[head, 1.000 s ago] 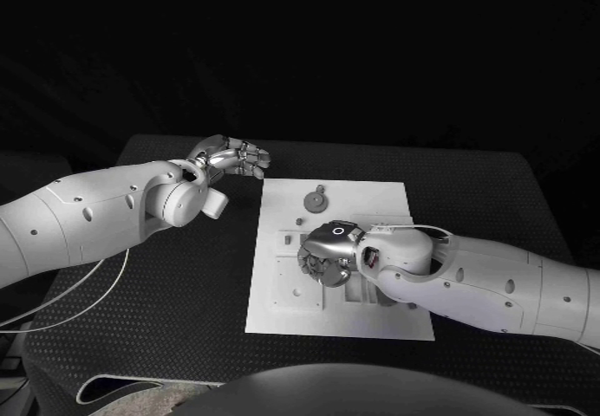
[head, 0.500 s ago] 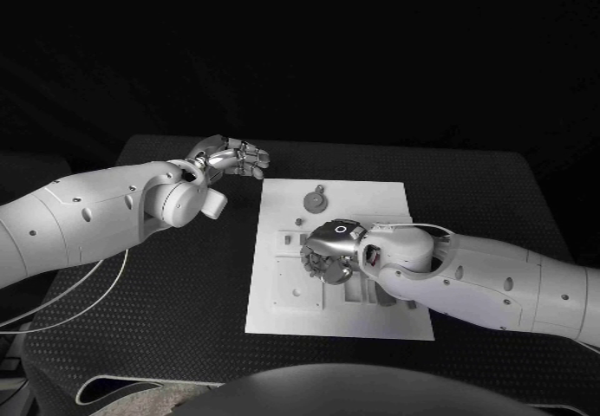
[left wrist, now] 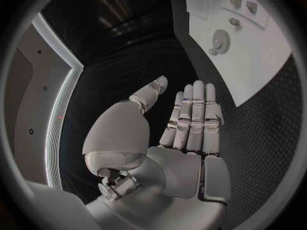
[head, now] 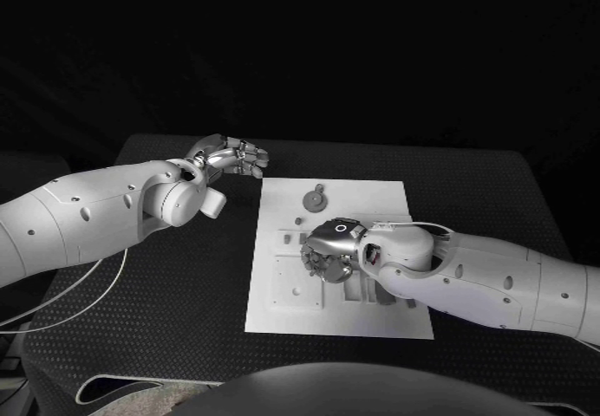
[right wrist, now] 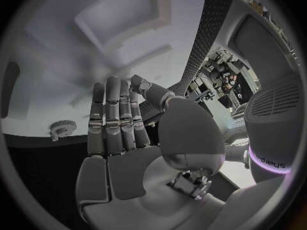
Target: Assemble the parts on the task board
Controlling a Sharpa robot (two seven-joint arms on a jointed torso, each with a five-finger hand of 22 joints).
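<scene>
The white task board lies in the middle of the black table. A grey gear-shaped part lies flat near the board's far edge, also seen as the gear and the gear. Small parts sit on the board's left half. My right hand hovers over the board's middle, its fingers curled down and part closed. My left hand is off the board by its far left corner, its fingers straight and side by side, thumb apart, holding nothing.
Raised blocks and slots mark the board's near half, partly hidden under my right forearm. Small fixtures stand near the gear. A white cable trails over the table's left side.
My right hand and forearm have edged very slightly to the right over the board. The left arm has not moved.
</scene>
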